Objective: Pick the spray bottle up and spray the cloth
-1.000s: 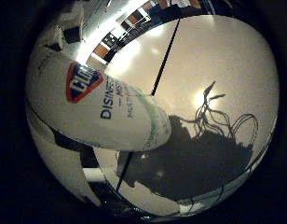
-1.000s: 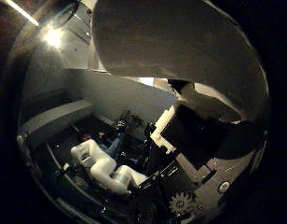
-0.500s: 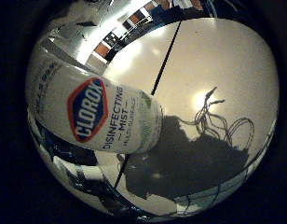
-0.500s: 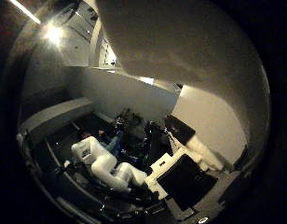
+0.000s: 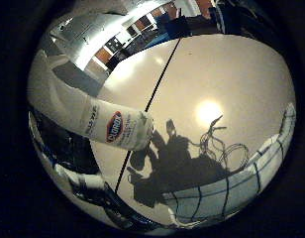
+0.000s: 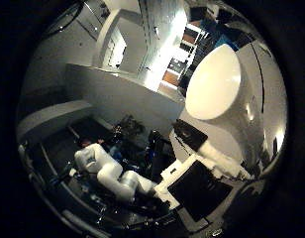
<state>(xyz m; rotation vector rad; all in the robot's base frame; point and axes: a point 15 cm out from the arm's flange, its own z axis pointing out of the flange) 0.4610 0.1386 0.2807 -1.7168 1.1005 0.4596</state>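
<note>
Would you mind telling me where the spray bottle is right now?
In the little finger side palm view the spray bottle shows above the pale table, by the dark seam; the checked cloth lies beyond it on the table.

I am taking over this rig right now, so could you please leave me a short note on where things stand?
Right hand: in view, but its grip cannot be read.
Spray bottle: close to the palm, over the table; held or resting, I cannot tell.
Cloth: checked, flat on the table, apart from the bottle.
Done: nothing confirmed.
Left: secure the bottle, aim at the cloth, spray.
</note>
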